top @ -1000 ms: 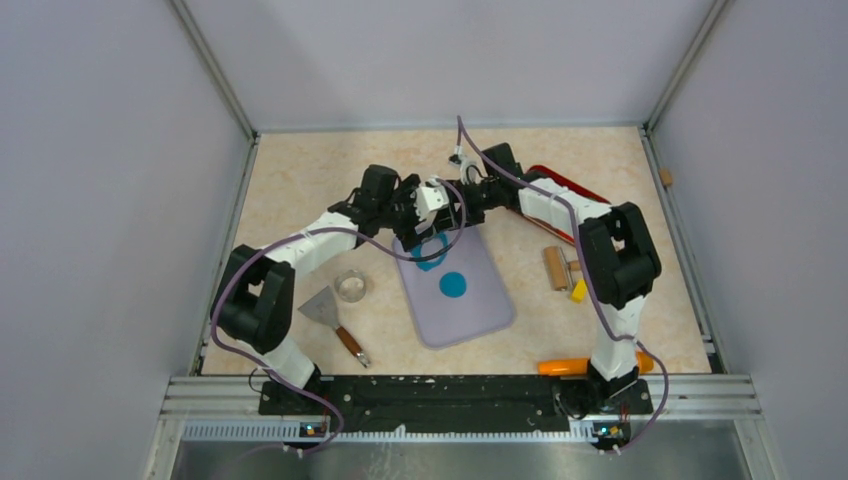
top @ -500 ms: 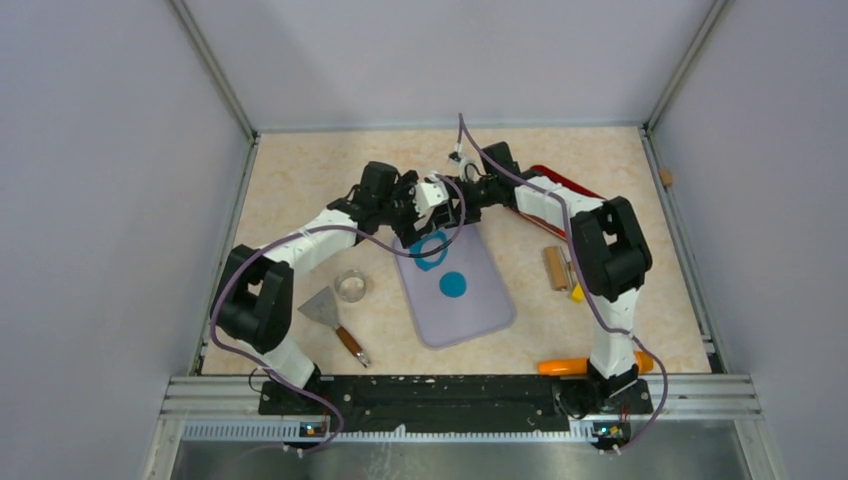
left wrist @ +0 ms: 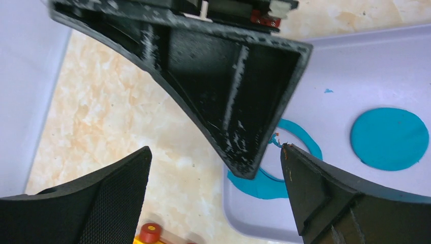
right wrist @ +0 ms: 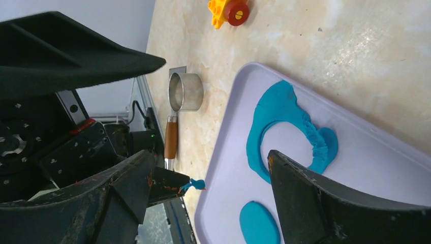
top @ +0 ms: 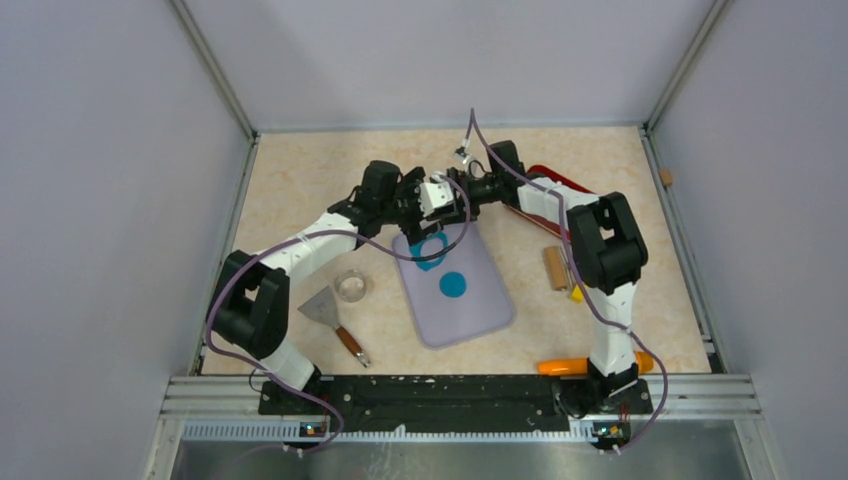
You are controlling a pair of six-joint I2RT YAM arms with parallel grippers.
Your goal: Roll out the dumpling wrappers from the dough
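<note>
Both arms meet over the far end of the mat [top: 482, 302].

The mat lies askew in the middle of the desk [top: 300, 180]. The left gripper [top: 415, 212] and right gripper [top: 452, 208] sit close together above its far end. Under them lies the dough [top: 430, 252], a flat teal patch with a round hole. One round wrapper [top: 453, 285] lies mid-mat, apart from the dough. Toward the left edge, a cutter [top: 350, 286] stands just beside a scraper [top: 322, 307], whose handle points at the near edge. Toward the right edge lie a roller [top: 554, 267] and a yellow block [top: 578, 292]. An orange tool [top: 563, 366] lies along the near edge, and a red tray [top: 565, 186] shows behind the right arm.
</note>
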